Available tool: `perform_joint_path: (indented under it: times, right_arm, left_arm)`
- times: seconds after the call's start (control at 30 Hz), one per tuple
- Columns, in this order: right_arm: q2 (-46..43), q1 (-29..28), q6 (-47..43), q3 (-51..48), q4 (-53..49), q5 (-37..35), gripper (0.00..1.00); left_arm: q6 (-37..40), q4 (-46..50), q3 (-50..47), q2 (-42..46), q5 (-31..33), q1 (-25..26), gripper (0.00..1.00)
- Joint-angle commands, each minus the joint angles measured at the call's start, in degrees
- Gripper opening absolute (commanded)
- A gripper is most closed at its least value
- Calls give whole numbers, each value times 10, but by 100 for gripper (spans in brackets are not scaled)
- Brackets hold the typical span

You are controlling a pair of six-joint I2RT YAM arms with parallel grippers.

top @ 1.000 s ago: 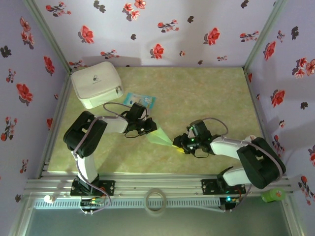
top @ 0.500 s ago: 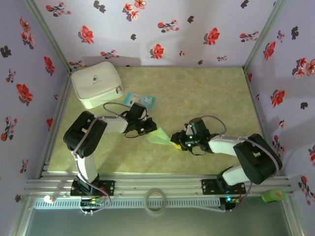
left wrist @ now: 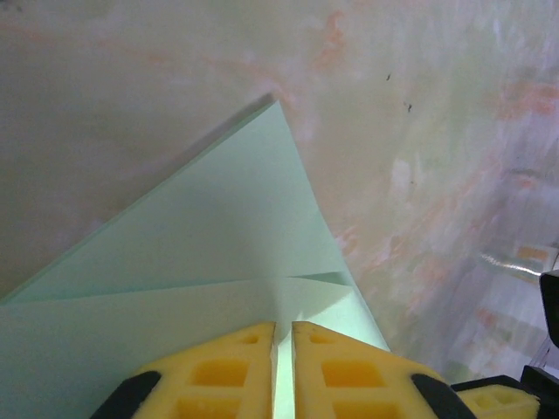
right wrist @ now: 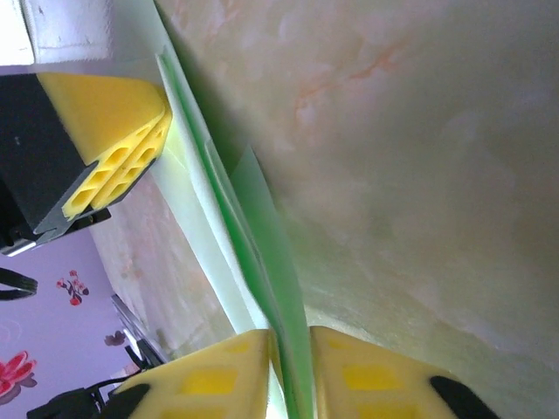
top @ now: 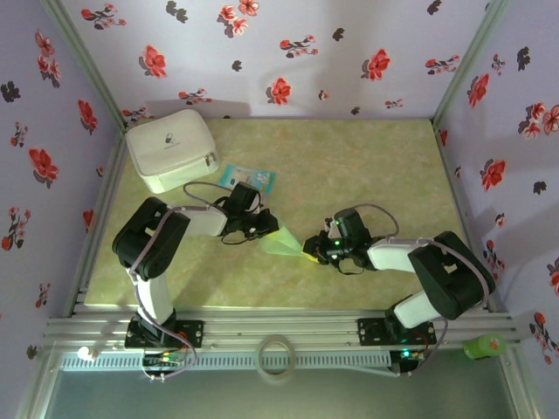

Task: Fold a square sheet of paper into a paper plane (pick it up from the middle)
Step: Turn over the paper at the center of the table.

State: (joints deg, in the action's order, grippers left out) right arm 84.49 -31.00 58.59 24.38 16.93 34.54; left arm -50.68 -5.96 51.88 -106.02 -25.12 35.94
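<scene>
left gripper [left wrist: 283, 339] clamps paper plane [left wrist: 218, 253] wide end | right gripper [right wrist: 293, 339] pinches tip | likely holding it taut for creasing

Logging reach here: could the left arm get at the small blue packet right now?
Likely not freely: the packet lies near, unblocked, but the left gripper is shut on the green paper.

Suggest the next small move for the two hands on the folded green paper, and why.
Probably draw the right hand gently away from the left hand, tensioning the folded pale mint-green paper dart. Each hand pinches one end, the right at the pointed tip, and the layers there gape slightly, so the crease looks unfinished.
</scene>
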Motion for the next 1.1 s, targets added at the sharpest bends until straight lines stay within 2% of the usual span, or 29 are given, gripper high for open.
perform_joint_path:
  times: [0.0, 0.13, 0.3, 0.47, 0.6, 0.7, 0.77, 0.93, 1.07]
  right_arm:
    - [-8, 5, -20, 12, 6, 14, 13]
    - [-37, 8, -49, 21, -45, 11, 7]
    - [-118, 12, -128, 71, -188, -35, 5]
    - [-205, 11, -266, 188, -446, -192, 4]
    - [-231, 10, -333, 269, -570, -311, 3]
    - [-218, 0, -370, 333, -645, -392, 3]
    - [-192, -29, -404, 376, -692, -461, 3]
    - [-76, -133, -456, 463, -812, -706, 0]
    - [23, -199, -466, 482, -839, -776, 0]
  left_arm:
    - [-1, 26, 13, 24, 5, -8, 16]
    - [4, 23, 24, 65, 7, -8, 22]
    - [38, 56, 30, 149, 50, -9, 28]
    - [75, 103, 1, 262, 127, -16, 36]
    - [78, 105, -52, 343, 162, -34, 42]
    - [72, 109, -89, 392, 170, -55, 44]
    - [67, 111, -113, 421, 173, -68, 44]
    - [64, 131, -147, 473, 174, -104, 46]
    - [67, 151, -163, 503, 185, -130, 47]
